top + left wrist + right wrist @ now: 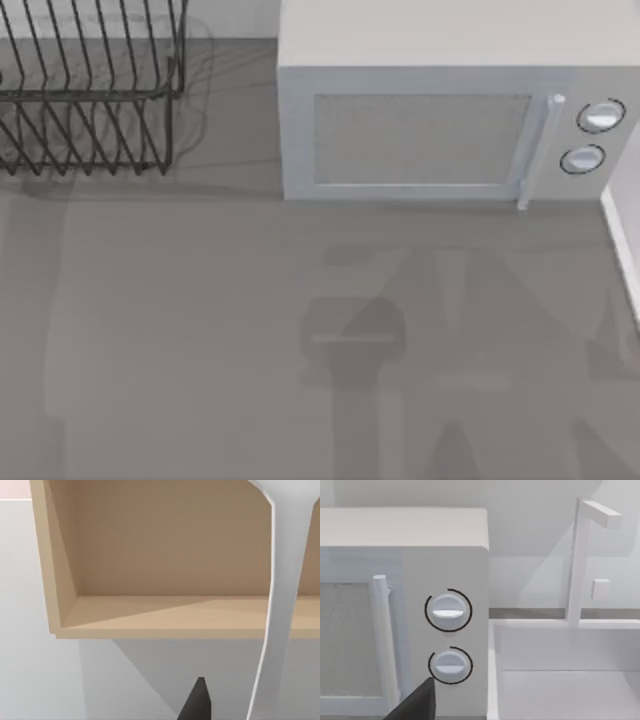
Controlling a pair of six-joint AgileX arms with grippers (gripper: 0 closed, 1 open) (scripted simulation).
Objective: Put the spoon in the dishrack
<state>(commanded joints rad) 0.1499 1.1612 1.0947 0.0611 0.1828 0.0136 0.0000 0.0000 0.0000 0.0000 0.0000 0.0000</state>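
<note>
Top view: dishrack [90, 90] at desk [200, 340] back-left, prongs bare; grey microwave [440, 120] right of it, door closed, front desk open. Left wrist view: spoon [282, 605] hangs before a wooden shelf [165, 580], beside a left end effector fingertip [196, 702]; grip can't tell. Right wrist view: right fingertip [417, 705] near microwave dials [448, 611], sink [565, 680] alongside.

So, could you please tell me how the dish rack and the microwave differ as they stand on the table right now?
The dish rack is black open wire with thin prongs, so the table shows through it; the microwave is a solid pale grey box. The dish rack stands at the table's back left, the microwave further right. The microwave has a door handle and two round knobs; the dish rack has none. Both stand along the table's back edge.
</note>
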